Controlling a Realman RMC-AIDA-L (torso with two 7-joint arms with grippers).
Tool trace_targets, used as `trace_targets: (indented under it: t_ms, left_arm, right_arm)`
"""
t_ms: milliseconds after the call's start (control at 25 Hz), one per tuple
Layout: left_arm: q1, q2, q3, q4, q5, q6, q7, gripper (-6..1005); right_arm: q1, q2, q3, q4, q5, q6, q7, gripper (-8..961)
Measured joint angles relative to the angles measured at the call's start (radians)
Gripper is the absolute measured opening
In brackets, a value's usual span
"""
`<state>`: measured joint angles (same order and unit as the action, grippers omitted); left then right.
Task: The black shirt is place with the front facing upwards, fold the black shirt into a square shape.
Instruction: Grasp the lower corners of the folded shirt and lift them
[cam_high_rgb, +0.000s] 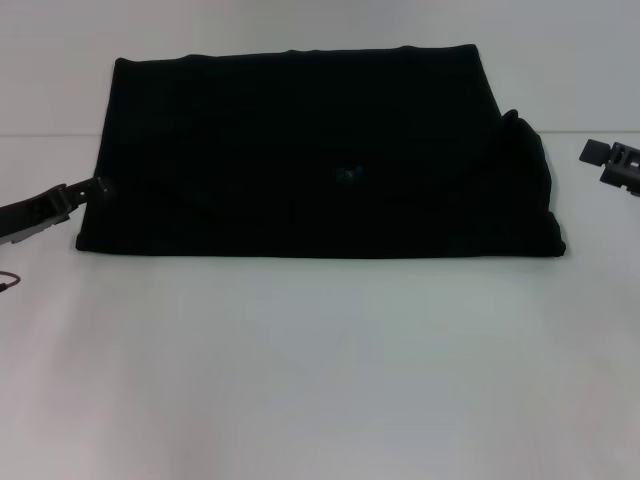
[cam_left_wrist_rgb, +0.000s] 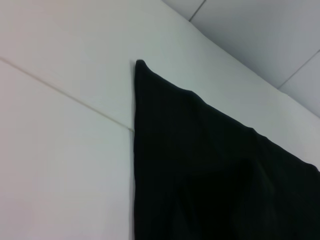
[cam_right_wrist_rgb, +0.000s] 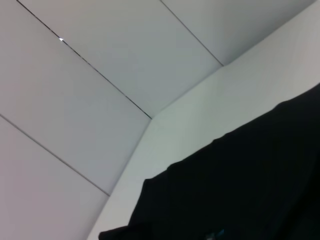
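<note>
The black shirt is lying folded into a wide rectangle on the far half of the white table. The left gripper is sitting at its nine o'clock edge, just above the cloth. The right gripper is hovering at three o'clock, apart. I cannot tell how either is set.

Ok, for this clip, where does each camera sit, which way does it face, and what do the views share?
Head view: on the robot's head, looking forward and down at the black shirt on the white table; left claw at the shirt's left edge, right claw off to the right, apart from it.
Left wrist view: on the left arm, facing a shirt corner; no claw shows.
Right wrist view: on the right arm, facing a shirt edge; no claw shows.
Shared: all three show the shirt on the table.
</note>
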<state>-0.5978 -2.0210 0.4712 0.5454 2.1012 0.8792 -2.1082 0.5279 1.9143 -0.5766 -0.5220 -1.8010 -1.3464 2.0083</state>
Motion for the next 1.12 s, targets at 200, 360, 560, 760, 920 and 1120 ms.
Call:
trace_targets:
  t_ms: [200,360,560,760,920,1120]
  left_arm:
    - [-0.017,0.003,0.054,-0.019,0.009,-0.059,-0.007,949]
    - [-0.036,0.011,0.065,-0.067,0.023,-0.094,-0.009,948]
    - [-0.042,0.013,0.078,-0.083,0.025,-0.12,-0.007,948]
    - [-0.042,0.011,0.097,-0.091,0.026,-0.122,-0.008,947]
    - [-0.042,0.009,0.118,-0.096,0.027,-0.122,-0.009,946]
    - [-0.043,0.008,0.12,-0.096,0.027,-0.122,-0.025,946]
  right_arm:
    - [0.005,0.0,-0.001,0.007,-0.018,0.016,0.0,860]
    - [0.003,0.0,0.003,0.007,-0.018,0.014,0.0,856]
    - [-0.002,0.0,0.007,0.007,-0.018,0.01,0.0,852]
    - [-0.003,0.0,0.008,0.007,-0.018,0.01,0.0,848]
    - [-0.004,0.0,0.008,0.007,-0.018,0.01,0.0,845]
    - [-0.005,0.0,0.008,0.007,-0.018,0.008,0.0,841]
